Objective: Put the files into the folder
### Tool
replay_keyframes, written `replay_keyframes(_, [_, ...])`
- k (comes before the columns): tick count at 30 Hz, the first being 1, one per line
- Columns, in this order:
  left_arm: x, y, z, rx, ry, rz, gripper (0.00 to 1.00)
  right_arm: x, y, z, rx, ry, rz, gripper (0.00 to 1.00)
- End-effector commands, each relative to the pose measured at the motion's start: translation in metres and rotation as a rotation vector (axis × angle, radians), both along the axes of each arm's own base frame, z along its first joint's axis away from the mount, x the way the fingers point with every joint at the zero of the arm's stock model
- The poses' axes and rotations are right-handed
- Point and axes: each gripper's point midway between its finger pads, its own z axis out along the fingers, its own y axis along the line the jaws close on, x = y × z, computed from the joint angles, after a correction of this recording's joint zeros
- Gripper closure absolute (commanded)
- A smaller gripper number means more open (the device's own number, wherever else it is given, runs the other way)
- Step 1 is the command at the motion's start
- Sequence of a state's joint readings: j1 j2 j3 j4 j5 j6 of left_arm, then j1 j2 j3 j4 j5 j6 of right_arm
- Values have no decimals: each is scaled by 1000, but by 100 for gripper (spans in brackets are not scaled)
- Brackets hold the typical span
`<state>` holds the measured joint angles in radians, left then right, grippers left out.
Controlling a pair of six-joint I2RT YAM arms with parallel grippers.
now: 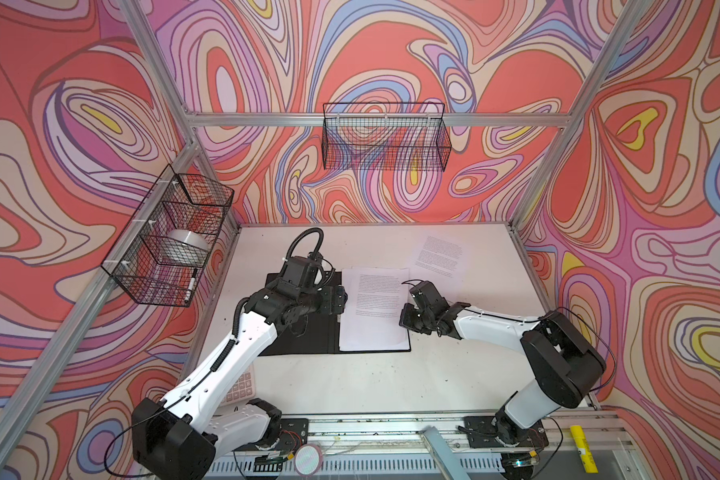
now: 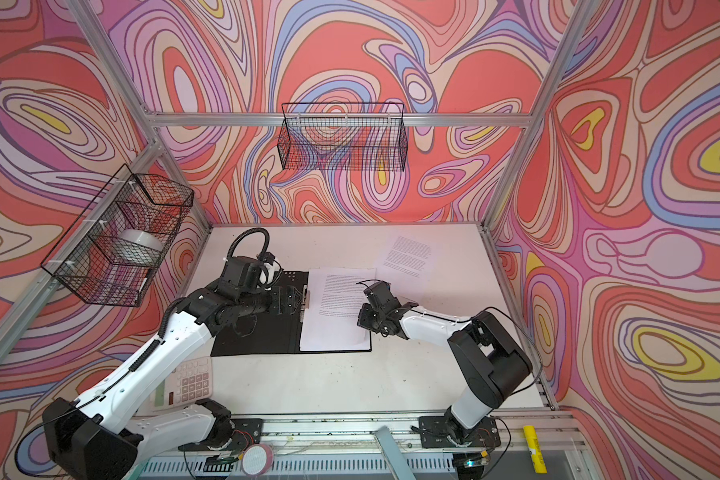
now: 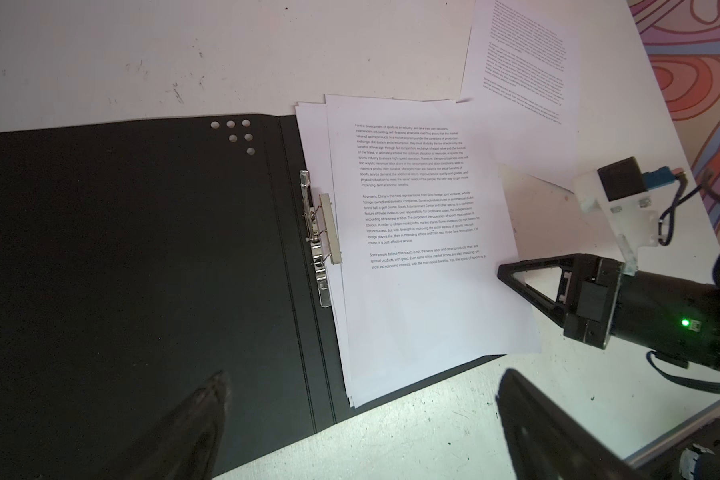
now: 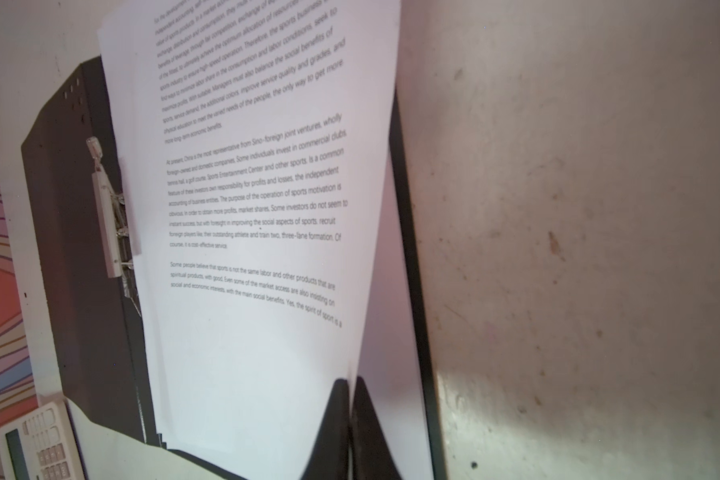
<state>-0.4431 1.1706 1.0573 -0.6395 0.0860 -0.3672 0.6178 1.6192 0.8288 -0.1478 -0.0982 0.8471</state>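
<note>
The calculator (image 2: 188, 384) sits at the table's (image 1: 350, 386) near left edge, partly under the left arm. Just beyond it the folder (image 3: 142, 249) lies open, black inside up. The left gripper (image 1: 337, 300) hovers above the folder's left flap, close to the spine, its jaws spread wide and holding nothing; the fingers (image 3: 208, 415) point toward the metal clip (image 3: 316, 237), which runs along the spine.

The files (image 3: 425, 324) lie as a slightly fanned stack on the folder's right half, their left edge beside the clip; whether the clip presses on them I cannot tell. At the stack's right edge the right gripper (image 4: 350, 384) is pinched tight on the top sheet (image 4: 258, 174), whose edge runs down between the fingertips and stands a little off the sheets below.

A loose sheet (image 1: 439, 253) lies apart on the table, farther back and to the right.
</note>
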Motion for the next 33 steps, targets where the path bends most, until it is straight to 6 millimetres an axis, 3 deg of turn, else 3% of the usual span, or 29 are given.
replay_keyframes(1, [-3, 3, -9, 12, 31, 0, 0, 5, 9, 5, -8, -31, 58, 100])
replay_keyframes(33, [0, 0, -17, 17, 58, -5, 0, 4, 10, -7, -64, -17, 132, 100])
